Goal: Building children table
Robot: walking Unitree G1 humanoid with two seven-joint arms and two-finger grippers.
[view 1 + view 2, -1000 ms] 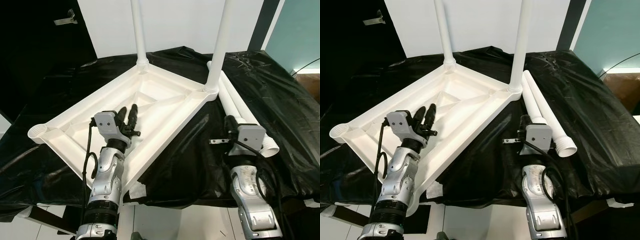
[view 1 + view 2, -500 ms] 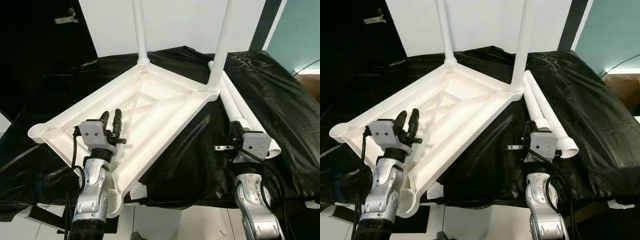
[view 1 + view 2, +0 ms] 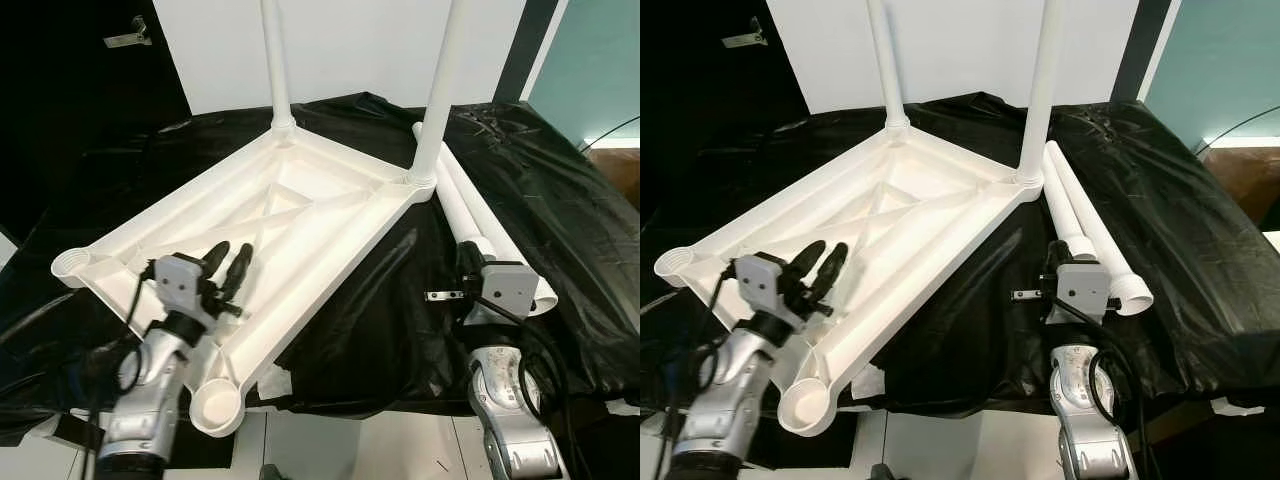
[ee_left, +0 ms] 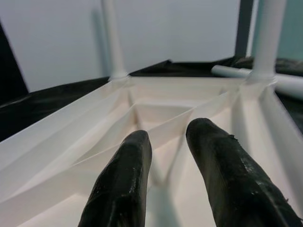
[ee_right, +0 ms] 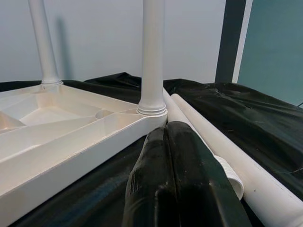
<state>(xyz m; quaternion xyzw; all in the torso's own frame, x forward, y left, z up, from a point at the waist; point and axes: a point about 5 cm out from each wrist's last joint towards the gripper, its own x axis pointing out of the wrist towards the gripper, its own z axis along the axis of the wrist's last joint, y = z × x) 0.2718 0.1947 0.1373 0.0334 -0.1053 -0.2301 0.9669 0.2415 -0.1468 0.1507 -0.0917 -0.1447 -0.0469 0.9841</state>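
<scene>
The white plastic table top (image 3: pixel 330 215) lies upside down on the black-covered bench. Two white legs (image 3: pixel 275 60) (image 3: pixel 440 90) stand fitted in its far corner sockets. Two loose legs (image 3: pixel 475 210) lie side by side on the black sheet to the right of it. My left gripper (image 3: pixel 230 252) hovers over the top's ribbed underside near its front left, fingers (image 4: pixel 128 161) slightly open with nothing between them. My right gripper (image 5: pixel 165 137) is shut and empty, just in front of the loose legs' near ends.
Empty leg sockets show at the left corner (image 3: pixel 72 266) and the near corner (image 3: pixel 218 407), which overhangs the bench edge. Black sheeting (image 3: pixel 560 190) covers the bench. A white wall stands behind, and a teal panel (image 3: pixel 600 60) at the right.
My left arm has swung left and drawn back a little, uncovering the near corner socket. The right gripper has barely moved, staying shut by the loose legs.
</scene>
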